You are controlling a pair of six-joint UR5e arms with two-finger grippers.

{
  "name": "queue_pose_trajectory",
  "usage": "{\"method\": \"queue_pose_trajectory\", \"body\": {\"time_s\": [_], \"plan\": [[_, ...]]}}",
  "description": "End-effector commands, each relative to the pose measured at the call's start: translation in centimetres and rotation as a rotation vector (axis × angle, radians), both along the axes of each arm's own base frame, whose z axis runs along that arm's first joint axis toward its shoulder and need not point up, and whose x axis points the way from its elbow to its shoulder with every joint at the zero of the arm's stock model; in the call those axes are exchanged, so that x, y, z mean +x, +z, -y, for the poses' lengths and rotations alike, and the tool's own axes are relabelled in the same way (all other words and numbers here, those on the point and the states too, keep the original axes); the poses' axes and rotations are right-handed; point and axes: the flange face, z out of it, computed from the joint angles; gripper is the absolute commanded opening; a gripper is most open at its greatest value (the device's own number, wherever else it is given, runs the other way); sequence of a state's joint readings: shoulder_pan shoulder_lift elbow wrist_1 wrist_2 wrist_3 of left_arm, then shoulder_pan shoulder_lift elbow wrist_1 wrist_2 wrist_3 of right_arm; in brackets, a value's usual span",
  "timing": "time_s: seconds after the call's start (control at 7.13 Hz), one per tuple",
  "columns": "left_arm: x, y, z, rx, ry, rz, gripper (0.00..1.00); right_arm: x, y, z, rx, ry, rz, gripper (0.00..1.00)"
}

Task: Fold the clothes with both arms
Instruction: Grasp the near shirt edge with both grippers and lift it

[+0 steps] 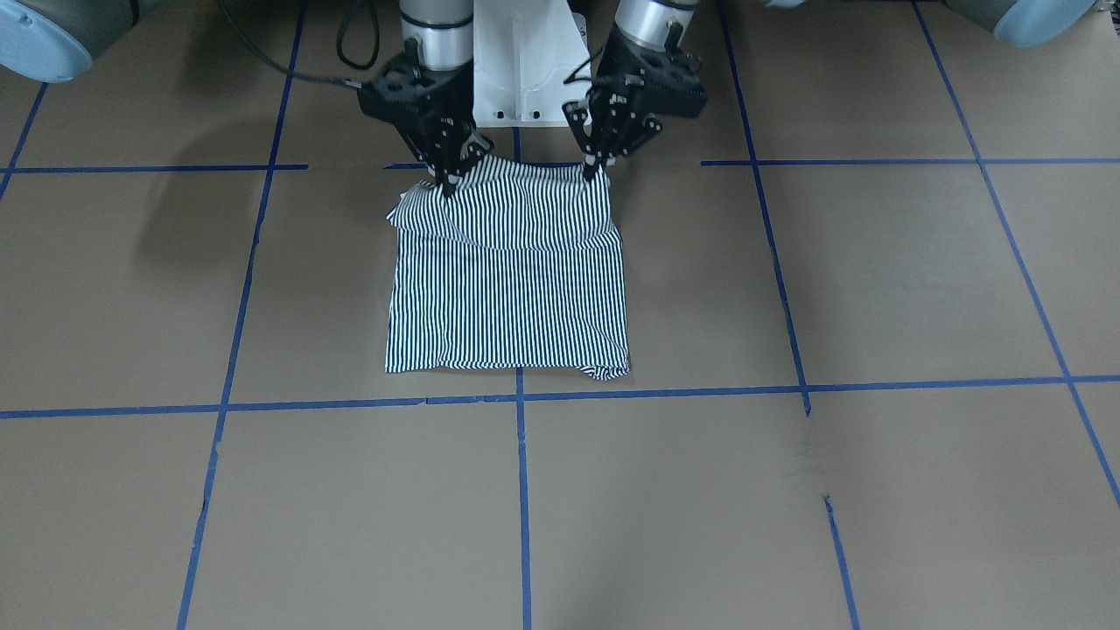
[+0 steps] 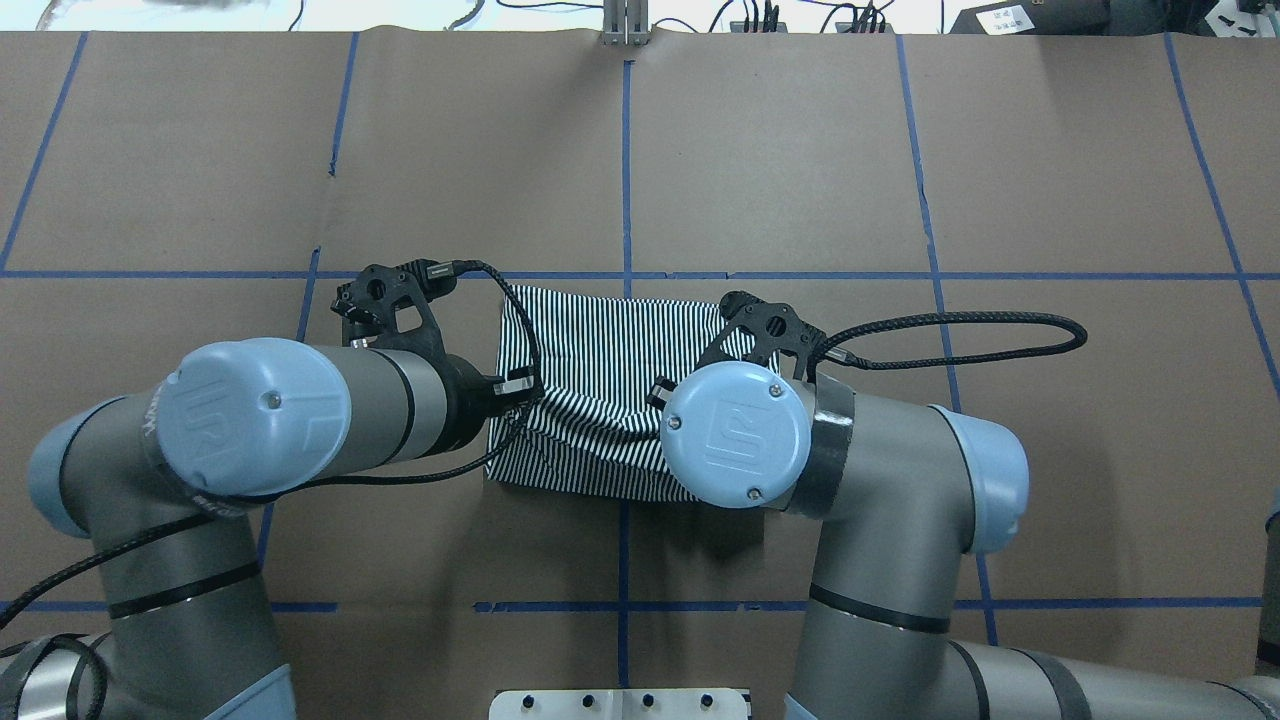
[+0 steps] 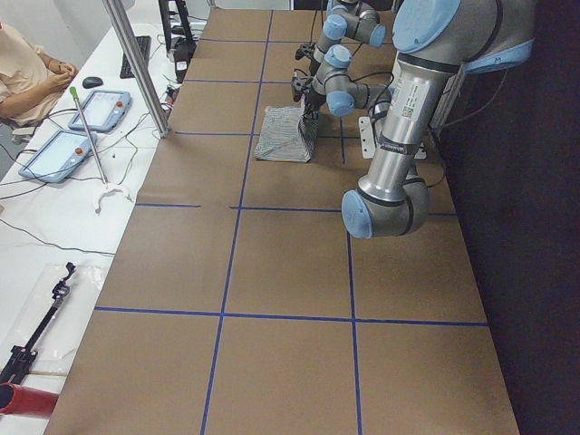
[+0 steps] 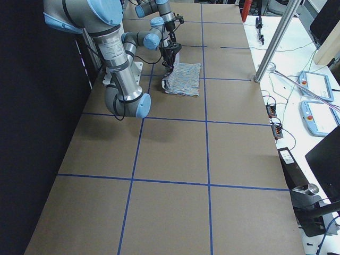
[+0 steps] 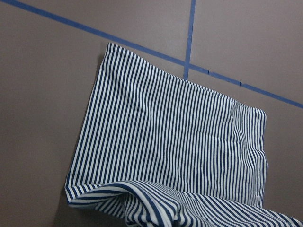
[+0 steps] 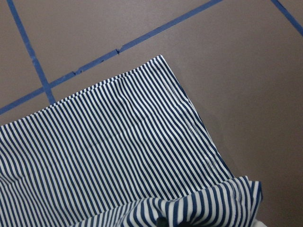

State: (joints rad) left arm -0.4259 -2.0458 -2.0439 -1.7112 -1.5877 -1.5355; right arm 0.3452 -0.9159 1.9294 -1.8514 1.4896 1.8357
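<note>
The navy-and-white striped shirt [image 1: 507, 280] lies folded into a rough rectangle on the brown table, also seen in the overhead view [image 2: 600, 350]. Its edge nearest the robot is raised and bunched. My left gripper [image 1: 596, 171] is shut on one corner of that edge. My right gripper [image 1: 447, 185] is shut on the other corner. From overhead, the left arm [image 2: 300, 410] and right arm [image 2: 870, 450] cover the fingertips. Each wrist view shows striped cloth and the taped table: the left [image 5: 165, 142] and the right [image 6: 118, 151]. The collar and placket are hidden.
The white pedestal base [image 1: 525, 61] stands just behind the shirt's held edge. Blue tape lines [image 1: 521, 490] grid the table. A metal pole [image 3: 136, 68], tablets [image 3: 59, 154] and a seated person [image 3: 23, 77] are on the side bench beyond the table's far edge.
</note>
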Motion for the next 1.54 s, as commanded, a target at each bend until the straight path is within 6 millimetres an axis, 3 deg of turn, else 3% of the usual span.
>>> {"method": "queue_pose_trajectory", "body": {"time_s": [0.0, 0.42, 0.84, 0.98, 1.12, 1.26, 1.4], "plan": [[1.9, 0.9, 4.2, 0.008, -0.036, 0.045, 0.0, -3.3, 1.4, 4.8, 0.023, 0.022, -0.015, 0.0], [5.8, 5.5, 9.2, 0.018, -0.069, 0.066, 0.0, -5.5, 3.5, 9.6, 0.052, 0.031, -0.041, 0.0], [8.1, 8.7, 10.9, 0.025, -0.066, 0.08, 0.0, -7.2, 4.7, 12.2, 0.083, 0.009, -0.066, 0.0], [8.2, 8.9, 11.1, 0.052, -0.055, 0.078, 0.06, -7.0, 4.9, 12.8, 0.1, -0.003, -0.074, 0.0], [8.1, 9.1, 11.1, 0.098, -0.028, 0.102, 0.99, -6.8, 5.1, 13.2, 0.143, -0.057, -0.102, 0.99], [7.4, 8.7, 11.5, 0.136, -0.015, 0.111, 1.0, -6.1, 4.5, 14.0, 0.168, -0.083, -0.105, 1.0], [4.8, 7.7, 13.0, 0.179, 0.016, 0.104, 1.0, -5.5, 3.7, 14.2, 0.177, -0.128, -0.094, 1.0]]}}
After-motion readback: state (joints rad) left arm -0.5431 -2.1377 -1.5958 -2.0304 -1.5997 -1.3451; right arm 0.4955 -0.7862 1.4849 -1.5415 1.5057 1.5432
